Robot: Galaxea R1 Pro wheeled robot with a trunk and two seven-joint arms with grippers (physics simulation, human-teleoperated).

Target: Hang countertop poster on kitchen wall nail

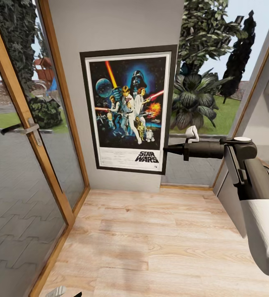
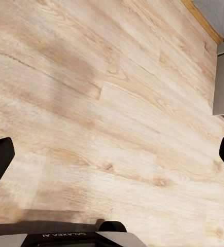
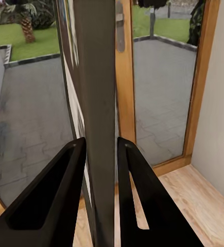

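Observation:
The poster [image 1: 128, 109], Star Wars artwork with a white border in a black frame, stands upright and flat against the grey wall strip [image 1: 109, 24] between a glass door and a window. My right gripper [image 1: 168, 150] reaches in from the right and is shut on its right edge near the lower corner. In the right wrist view the frame [image 3: 96, 77] runs edge-on between the two black fingers [image 3: 65, 175] of that gripper [image 3: 101, 143]. My left gripper [image 2: 112, 154] hangs low over the wood floor, open and holding nothing. The kitchen countertop is out of view, and I cannot make out a nail.
A glass door [image 1: 10, 173] with a wooden frame and a metal handle [image 1: 25, 130] closes off the left side. A window [image 1: 204, 95] onto a garden lies right of the poster. A grey panel [image 1: 229, 198] stands at the right. Light wood floor [image 1: 150, 247] spreads below.

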